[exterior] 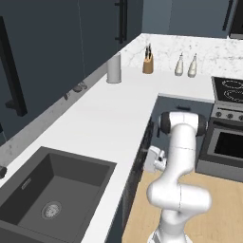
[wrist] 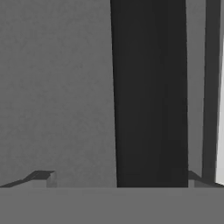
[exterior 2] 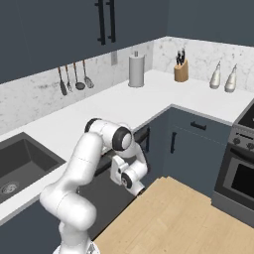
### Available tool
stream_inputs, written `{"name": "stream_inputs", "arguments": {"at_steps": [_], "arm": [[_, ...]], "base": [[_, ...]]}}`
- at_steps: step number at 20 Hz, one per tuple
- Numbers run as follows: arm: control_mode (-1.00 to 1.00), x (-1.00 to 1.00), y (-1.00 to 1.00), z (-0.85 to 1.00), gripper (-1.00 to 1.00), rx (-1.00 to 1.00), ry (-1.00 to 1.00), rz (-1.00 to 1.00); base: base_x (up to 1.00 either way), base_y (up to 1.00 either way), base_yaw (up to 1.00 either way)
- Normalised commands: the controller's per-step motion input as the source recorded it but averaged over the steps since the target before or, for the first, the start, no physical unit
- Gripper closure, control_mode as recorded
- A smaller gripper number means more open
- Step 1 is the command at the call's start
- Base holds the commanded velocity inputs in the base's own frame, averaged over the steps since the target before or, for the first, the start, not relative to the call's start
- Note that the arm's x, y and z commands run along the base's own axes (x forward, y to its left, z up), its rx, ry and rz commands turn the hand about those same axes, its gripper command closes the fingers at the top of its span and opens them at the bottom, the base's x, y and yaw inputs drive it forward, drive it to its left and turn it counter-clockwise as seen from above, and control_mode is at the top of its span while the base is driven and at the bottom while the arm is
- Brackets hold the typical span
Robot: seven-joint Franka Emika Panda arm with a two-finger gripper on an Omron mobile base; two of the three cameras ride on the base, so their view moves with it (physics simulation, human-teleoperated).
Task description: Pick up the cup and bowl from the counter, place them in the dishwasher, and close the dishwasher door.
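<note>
The robot's gripper [exterior 2: 136, 187] sits low, just beside the front edge of the long white bench [exterior: 107, 118], close against the flat dark grey dishwasher door [exterior 2: 106, 196]. The door looks nearly upright, long side running along the bench front. The gripper is wide open. A crooked push might slide off, leaving the door ajar.

No text, label, brand, number or sign can be read anywhere in these views.
</note>
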Motion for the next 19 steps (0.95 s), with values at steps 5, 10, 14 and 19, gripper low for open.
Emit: {"name": "stream_inputs", "arguments": {"at_steps": [5, 10, 14, 19], "arm": [[-1.00, 0.71, 1.00, 0.00, -1.00, 0.00, 0.13, -0.07], [-1.00, 0.61, 1.00, -0.11, -1.00, 0.01, 0.26, -0.09], [-1.00, 0.65, 1.00, -0.28, -1.00, 0.09, 0.38, -0.11], [-1.00, 0.75, 1.00, -0.43, -1.00, 0.19, 0.47, -0.12]], "base": [[0.00, 0.00, 0.00], [0.00, 0.00, 0.00], [0.00, 0.00, 0.00], [0.00, 0.00, 0.00]]}}
